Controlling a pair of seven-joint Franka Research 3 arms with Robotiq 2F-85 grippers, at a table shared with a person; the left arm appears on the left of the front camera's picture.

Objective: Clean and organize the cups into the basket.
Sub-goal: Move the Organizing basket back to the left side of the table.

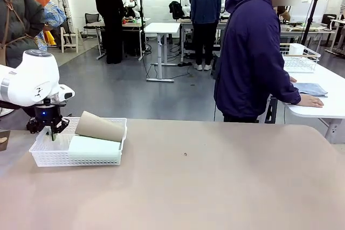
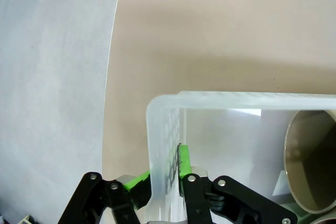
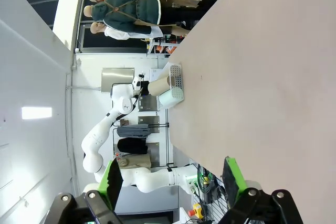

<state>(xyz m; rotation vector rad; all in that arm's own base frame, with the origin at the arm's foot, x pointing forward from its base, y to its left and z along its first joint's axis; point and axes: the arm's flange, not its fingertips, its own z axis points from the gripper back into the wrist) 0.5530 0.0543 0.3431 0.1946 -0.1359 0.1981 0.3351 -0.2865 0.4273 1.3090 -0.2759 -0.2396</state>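
The white lattice basket (image 1: 54, 157) stands at the table's left end. In it lie two cups on their sides: a tan-brown one (image 1: 99, 126) resting on the far rim and a mint green one (image 1: 94, 147) in front of it. My left gripper (image 1: 49, 129) is shut on the basket's left wall. In the left wrist view its green pads (image 2: 184, 162) pinch that wall (image 2: 167, 129), and the tan cup's open mouth (image 2: 312, 163) shows to the right. My right gripper (image 3: 173, 182) is open with nothing between its fingers, far from the basket (image 3: 177, 76).
The tan table (image 1: 215, 176) stretches bare to the right of the basket. A person in a dark jacket (image 1: 250, 52) stands beyond the far edge, hands on a side table with a blue cloth (image 1: 311, 88) and a wire basket (image 1: 299, 57).
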